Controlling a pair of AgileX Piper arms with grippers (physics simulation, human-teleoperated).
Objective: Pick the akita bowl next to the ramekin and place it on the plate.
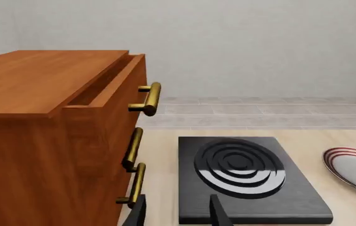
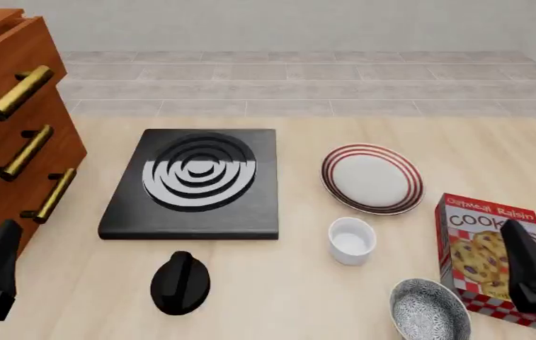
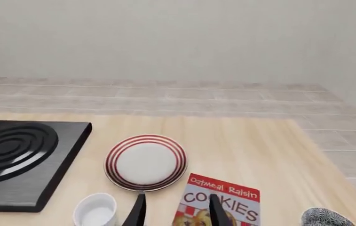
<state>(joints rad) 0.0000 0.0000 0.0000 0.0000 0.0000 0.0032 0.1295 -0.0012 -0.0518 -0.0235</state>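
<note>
Bowl [image 2: 428,309] sits near-right on the tabletop [image 2: 277,283], between ramekin [image 2: 352,240] and cookie box [image 2: 494,249]; the open, empty right hand [image 3: 176,207] risks knocking that box while reaching.

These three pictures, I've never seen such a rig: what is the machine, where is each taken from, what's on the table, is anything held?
It is a simulated pair of robot arms. One picture looks down from behind them; the other two come from cameras behind each arm's jaws. On the table: a stove, a knob, a plate, a ramekin, a speckled bowl, a cookie box. A drawer cabinet stands at the left. The left gripper and right gripper are open, holding nothing.
</note>
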